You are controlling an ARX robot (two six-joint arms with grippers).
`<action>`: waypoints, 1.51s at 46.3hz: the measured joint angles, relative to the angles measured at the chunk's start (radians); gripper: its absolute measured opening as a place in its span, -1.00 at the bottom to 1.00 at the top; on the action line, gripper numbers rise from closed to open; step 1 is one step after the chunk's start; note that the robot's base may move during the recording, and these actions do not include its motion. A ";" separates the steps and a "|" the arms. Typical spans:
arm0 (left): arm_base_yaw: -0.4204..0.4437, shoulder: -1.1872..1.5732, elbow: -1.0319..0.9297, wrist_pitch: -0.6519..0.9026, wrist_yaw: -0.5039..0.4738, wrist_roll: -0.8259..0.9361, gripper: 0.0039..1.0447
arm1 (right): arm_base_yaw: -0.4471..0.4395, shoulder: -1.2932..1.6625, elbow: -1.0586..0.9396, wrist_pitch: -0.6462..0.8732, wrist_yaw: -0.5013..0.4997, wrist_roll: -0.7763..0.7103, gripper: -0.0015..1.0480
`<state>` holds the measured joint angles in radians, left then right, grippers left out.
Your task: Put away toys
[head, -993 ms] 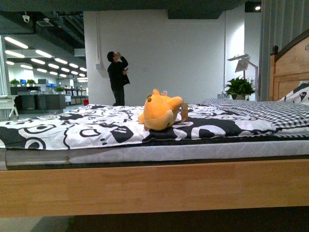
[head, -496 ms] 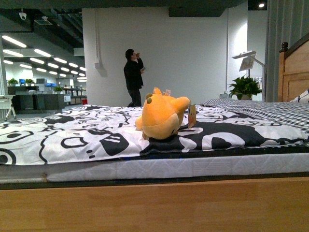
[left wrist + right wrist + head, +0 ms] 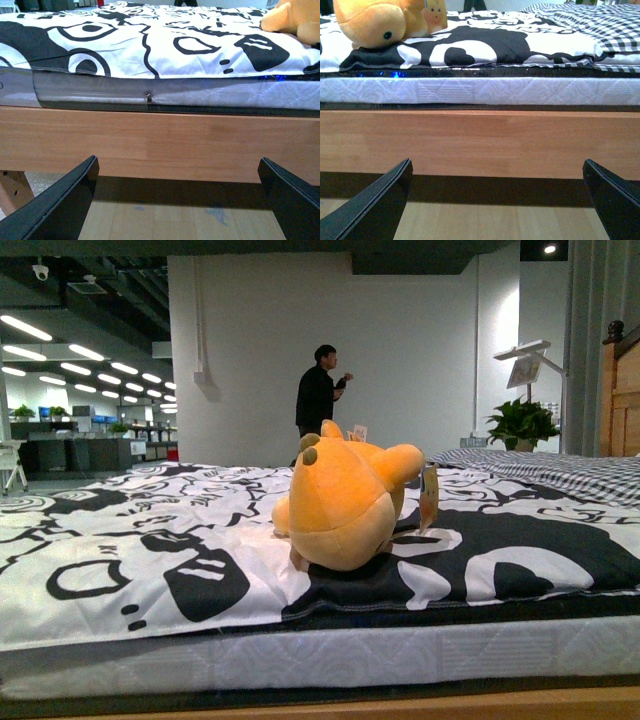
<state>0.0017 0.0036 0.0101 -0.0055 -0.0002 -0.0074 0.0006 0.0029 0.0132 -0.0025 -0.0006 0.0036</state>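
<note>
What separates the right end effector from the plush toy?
In the right wrist view, the wooden bed rail and the mattress edge stand between the open right end effector and the plush toy.

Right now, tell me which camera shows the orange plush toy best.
The front view: the plush toy lies whole and centred on the black-and-white bedspread. The right wrist view cuts off its top, showing one eye and a tag. The left wrist view catches only an orange edge.
</note>
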 joint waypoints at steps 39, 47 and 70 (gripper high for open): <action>0.000 0.000 0.000 0.000 0.000 0.000 0.89 | -0.227 0.482 0.244 0.291 -0.122 0.113 0.99; 0.000 0.000 0.000 0.000 0.000 0.000 0.89 | -0.192 0.809 0.533 0.352 -0.116 0.113 0.99; 0.000 0.000 0.000 0.000 0.000 0.000 0.89 | 0.296 1.293 1.152 0.243 0.131 -0.058 0.99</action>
<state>0.0013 0.0036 0.0101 -0.0055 0.0002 -0.0074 0.2970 1.2961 1.1656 0.2401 0.1303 -0.0544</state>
